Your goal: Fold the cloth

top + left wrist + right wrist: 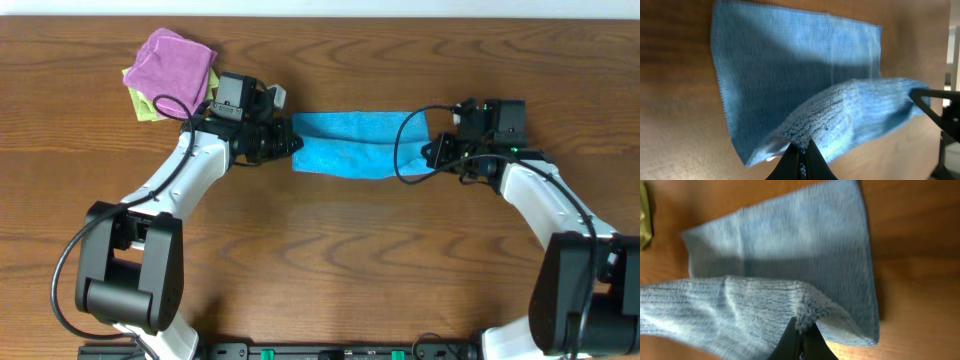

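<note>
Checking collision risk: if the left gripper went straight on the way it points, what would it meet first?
The cloth it pinches, lying straight ahead of the left gripper; beyond it, the wooden table.

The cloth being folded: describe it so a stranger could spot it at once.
On the wooden table, look at the middle of the far half. The cloth stretches there as a wide strip, its ends pinched by the left end effector and the right end effector. It is bright sky blue, unlike the purple cloth and light green cloth heaped far left.
</note>
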You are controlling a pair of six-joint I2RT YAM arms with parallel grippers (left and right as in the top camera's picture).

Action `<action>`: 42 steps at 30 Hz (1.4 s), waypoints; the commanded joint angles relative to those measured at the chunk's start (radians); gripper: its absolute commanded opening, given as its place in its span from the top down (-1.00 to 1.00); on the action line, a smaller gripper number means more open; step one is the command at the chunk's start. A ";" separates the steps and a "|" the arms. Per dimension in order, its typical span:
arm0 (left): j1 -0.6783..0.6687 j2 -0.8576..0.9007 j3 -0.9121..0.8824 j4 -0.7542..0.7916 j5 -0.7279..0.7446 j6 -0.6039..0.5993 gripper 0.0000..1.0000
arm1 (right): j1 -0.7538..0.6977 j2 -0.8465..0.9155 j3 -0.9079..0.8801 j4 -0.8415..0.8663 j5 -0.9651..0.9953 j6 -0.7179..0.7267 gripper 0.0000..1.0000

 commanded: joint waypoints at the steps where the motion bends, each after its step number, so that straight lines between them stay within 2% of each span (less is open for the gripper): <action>1: 0.004 -0.011 0.002 0.038 -0.074 -0.047 0.90 | 0.010 0.007 0.075 0.012 0.062 0.031 0.97; 15: 0.004 0.027 0.002 0.214 -0.196 -0.072 0.88 | 0.034 0.227 0.316 -0.001 0.071 0.031 0.98; 27: 0.004 0.137 0.002 0.293 -0.233 -0.083 0.88 | 0.101 0.320 0.328 0.064 0.169 0.030 0.97; 42: 0.004 0.210 0.002 0.409 -0.256 -0.083 0.88 | 0.101 0.328 0.328 0.068 0.259 0.026 0.97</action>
